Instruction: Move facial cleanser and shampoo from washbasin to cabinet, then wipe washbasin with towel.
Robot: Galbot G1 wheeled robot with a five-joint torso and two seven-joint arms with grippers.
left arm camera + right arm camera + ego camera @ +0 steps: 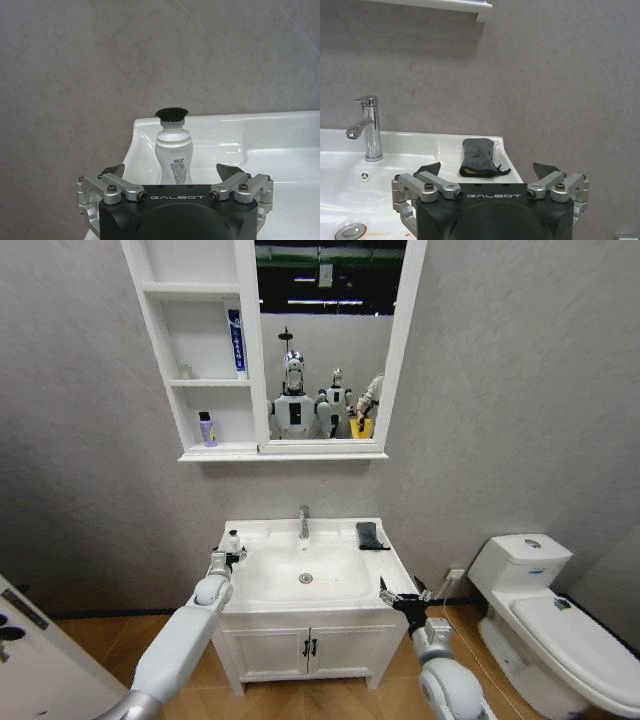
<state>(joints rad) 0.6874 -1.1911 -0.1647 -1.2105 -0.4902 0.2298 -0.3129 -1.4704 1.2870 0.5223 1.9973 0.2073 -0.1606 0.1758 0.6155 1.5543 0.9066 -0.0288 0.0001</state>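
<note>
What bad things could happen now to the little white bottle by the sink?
The small white plastic bottle with a black cap is tall and narrow, standing on the rim of the white ceramic washbasin. The left gripper, jaws open, is right at it; a nudge might tip it into the bowl or onto the floor.

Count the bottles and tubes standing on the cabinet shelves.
2 clearly: a blue tube upright on the middle shelf of the cabinet, and a purple bottle on the bottom shelf. A faint small item on the middle shelf is too unclear to count.
</note>
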